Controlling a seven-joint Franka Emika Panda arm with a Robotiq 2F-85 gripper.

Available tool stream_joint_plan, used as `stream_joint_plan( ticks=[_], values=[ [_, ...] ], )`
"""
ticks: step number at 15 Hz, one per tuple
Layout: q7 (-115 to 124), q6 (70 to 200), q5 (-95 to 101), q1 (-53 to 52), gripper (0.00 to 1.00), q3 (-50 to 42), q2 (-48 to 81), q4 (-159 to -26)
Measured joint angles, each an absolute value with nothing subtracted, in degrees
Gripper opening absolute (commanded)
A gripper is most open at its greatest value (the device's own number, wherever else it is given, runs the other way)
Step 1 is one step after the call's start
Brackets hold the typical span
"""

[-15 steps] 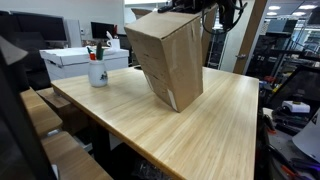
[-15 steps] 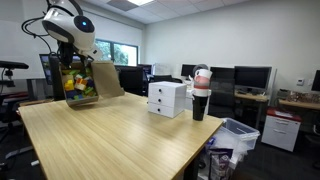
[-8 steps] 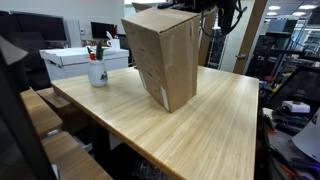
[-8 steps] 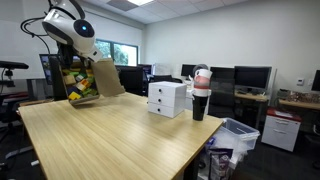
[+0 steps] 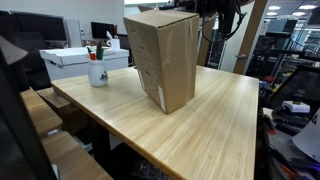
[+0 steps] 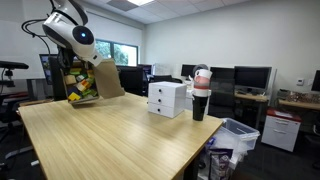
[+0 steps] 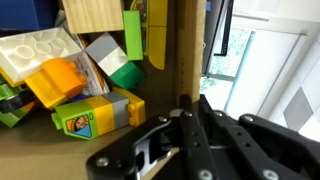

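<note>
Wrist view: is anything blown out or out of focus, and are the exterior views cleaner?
Wrist view: the window is washed out, the gripper dark and soft against the cardboard box; toy blocks read clearly. Both exterior views: even office light, the table shows a mild sheen, no motion blur.

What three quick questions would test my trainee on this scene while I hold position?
1. True or false: the cardboard box lies on its side on the table.
2. Pick one. The pincer is shut on: A) the box's side wall, B) a bottle, C) nothing.
3. Short answer: in the wrist view, what lies inside the box?

Key:
1. False. The gripper holds it up, tilted.
2. A.
3. Coloured toy blocks.
</note>
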State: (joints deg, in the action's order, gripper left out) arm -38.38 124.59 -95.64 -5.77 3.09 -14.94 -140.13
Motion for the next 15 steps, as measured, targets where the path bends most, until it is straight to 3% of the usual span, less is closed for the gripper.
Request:
stream_joint_plan(
  ticks=[15],
  values=[
    [-44.72, 116.19, -102.88, -3.09, 0.04, 2.1, -14.92, -142.79]
  ],
)
